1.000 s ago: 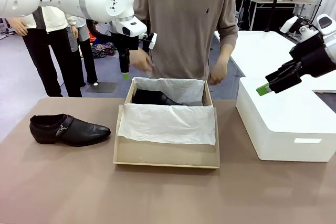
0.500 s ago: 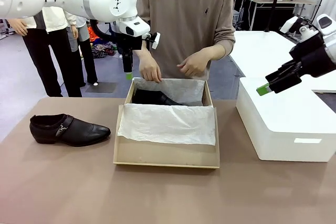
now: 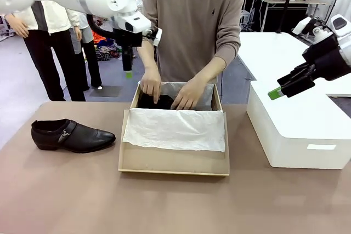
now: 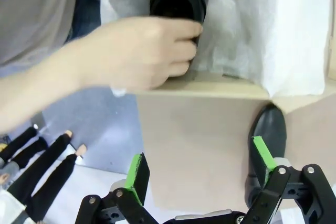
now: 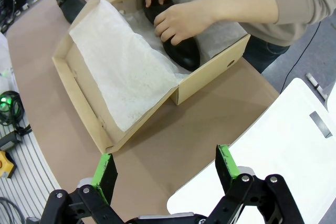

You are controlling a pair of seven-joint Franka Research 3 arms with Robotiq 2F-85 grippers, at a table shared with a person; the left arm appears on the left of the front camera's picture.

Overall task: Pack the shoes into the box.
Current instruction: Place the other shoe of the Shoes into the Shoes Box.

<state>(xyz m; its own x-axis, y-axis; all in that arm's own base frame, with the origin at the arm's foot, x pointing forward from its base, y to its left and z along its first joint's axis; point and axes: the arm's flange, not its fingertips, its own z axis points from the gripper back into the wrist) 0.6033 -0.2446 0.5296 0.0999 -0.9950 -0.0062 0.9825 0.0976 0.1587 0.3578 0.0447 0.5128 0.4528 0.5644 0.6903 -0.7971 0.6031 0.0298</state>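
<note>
Lighting bright and even, from overhead. Soft, faint shadows lie beneath the shoe (image 3: 72, 135) and the cardboard box (image 3: 174, 163). The tissue paper (image 3: 175, 130) and the white box (image 3: 299, 130) are near washed out. Front view sharp. Left wrist view: person's hand (image 4: 139, 51) soft, smeared. Both wrist views bow at the edges.

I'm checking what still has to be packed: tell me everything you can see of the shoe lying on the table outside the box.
The shoe is glossy black, leather by its look, with a side strap, a small metal buckle and a low heel. It stands on its sole on the table, left of the tan box, toe pointing at the box's side wall. Nothing holds it.
</note>
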